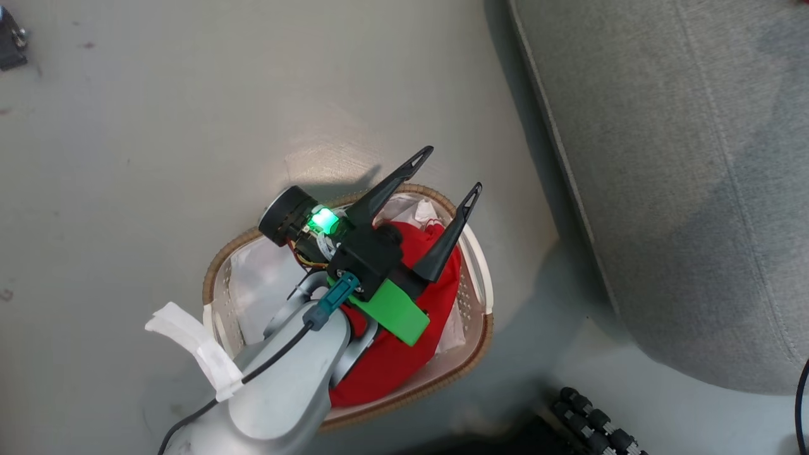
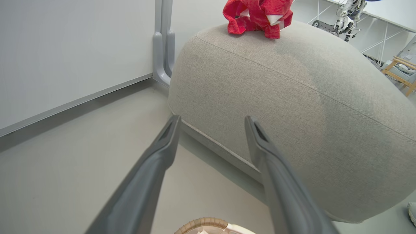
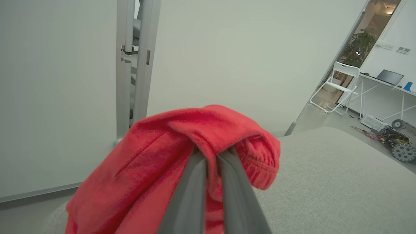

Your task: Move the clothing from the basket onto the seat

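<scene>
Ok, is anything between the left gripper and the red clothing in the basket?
Nothing visible. The open left gripper hangs over the basket, and the red clothing lies uncovered on the white liner beneath it.

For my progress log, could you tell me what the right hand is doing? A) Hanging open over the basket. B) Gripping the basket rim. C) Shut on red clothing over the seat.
C: the right hand is closed on red clothing over the grey seat.
</scene>
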Available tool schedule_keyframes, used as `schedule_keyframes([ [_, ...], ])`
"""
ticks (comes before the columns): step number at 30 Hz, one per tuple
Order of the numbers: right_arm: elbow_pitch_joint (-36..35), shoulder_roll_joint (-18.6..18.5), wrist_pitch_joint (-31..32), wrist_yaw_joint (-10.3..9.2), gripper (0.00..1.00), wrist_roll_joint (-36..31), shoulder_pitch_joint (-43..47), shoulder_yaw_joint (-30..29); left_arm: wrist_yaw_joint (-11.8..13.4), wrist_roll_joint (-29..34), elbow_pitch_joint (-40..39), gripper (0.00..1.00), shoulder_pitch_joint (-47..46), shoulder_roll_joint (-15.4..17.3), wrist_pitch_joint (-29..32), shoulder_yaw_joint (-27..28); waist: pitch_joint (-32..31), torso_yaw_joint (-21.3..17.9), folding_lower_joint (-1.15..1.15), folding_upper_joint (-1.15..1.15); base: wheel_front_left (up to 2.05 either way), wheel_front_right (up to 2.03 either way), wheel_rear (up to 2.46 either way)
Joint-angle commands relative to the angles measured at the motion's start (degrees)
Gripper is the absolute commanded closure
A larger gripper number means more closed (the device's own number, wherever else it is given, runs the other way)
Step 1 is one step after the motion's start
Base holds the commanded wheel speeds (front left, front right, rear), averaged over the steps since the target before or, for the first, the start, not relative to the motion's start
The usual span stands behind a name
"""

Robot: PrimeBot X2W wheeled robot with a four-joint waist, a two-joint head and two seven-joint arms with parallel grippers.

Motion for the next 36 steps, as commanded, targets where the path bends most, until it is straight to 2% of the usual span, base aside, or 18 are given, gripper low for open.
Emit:
schedule_keyframes([
  [1, 0.93, 0.08, -0.12, -0.06, 1.0, -0.77, -0.33, -0.38, -0.14, 0.28, -0.34, 0.0, -1.26, -0.21, -0.04, 0.44, 5.0, 3.26, -0.01, 0.0, 0.0, 0.0, 0.0],
  [7, 5.6, 1.31, -0.12, -0.06, 1.0, -3.39, 2.26, -2.4, -0.14, 0.53, -0.4, 0.0, -0.24, -0.01, -0.04, 0.9, 6.29, 3.51, -0.01, 0.0, 0.0, 0.0, 0.0],
  [12, 5.93, 2.45, -0.12, -0.06, 0.99, -4.85, 4.31, -3.65, -0.14, 0.14, -0.29, 0.0, 0.39, -0.31, -0.04, 1.59, 6.09, 3.16, -0.01, 0.0, 0.0, 0.0, 0.0],
  [13, 5.63, 2.57, -0.12, -0.06, 0.78, -4.91, 4.65, -3.95, -0.14, 0.08, -0.25, 0.0, 0.45, -0.38, -0.04, 1.68, 5.98, 3.05, -0.01, 0.0, 0.0, 0.0, 0.0],
  [15, 4.91, 3.25, -0.11, -0.06, 0.45, -5.33, 5.56, -4.38, -0.14, -0.07, -0.03, 0.0, 0.59, -0.44, -0.04, 1.84, 5.59, 2.78, -0.01, 0.0, 0.0, 0.0, 0.0],
  [16, 4.61, 3.76, -0.11, -0.06, 0.0, -5.48, 6.08, -4.37, -0.14, -0.16, 0.09, 0.0, 0.67, -0.45, -0.03, 1.95, 5.26, 2.58, -0.01, 0.0, 0.0, 0.0, 0.0],
  [26, 1.13, 6.09, -0.12, -0.06, 0.0, -4.74, 12.76, -1.77, -0.15, -0.99, 0.44, 0.0, 2.05, -0.96, -0.04, 2.96, -0.03, 1.74, -0.01, 0.0, 0.0, 0.0, 0.0],
  [36, 0.73, 6.14, -0.12, -0.06, 0.0, -4.68, 17.65, 4.86, -0.15, -2.65, 0.79, 0.0, 6.2, -1.46, -0.04, 6.68, -10.69, 3.15, -0.01, 0.0, 0.0, 0.0, 0.0],
])
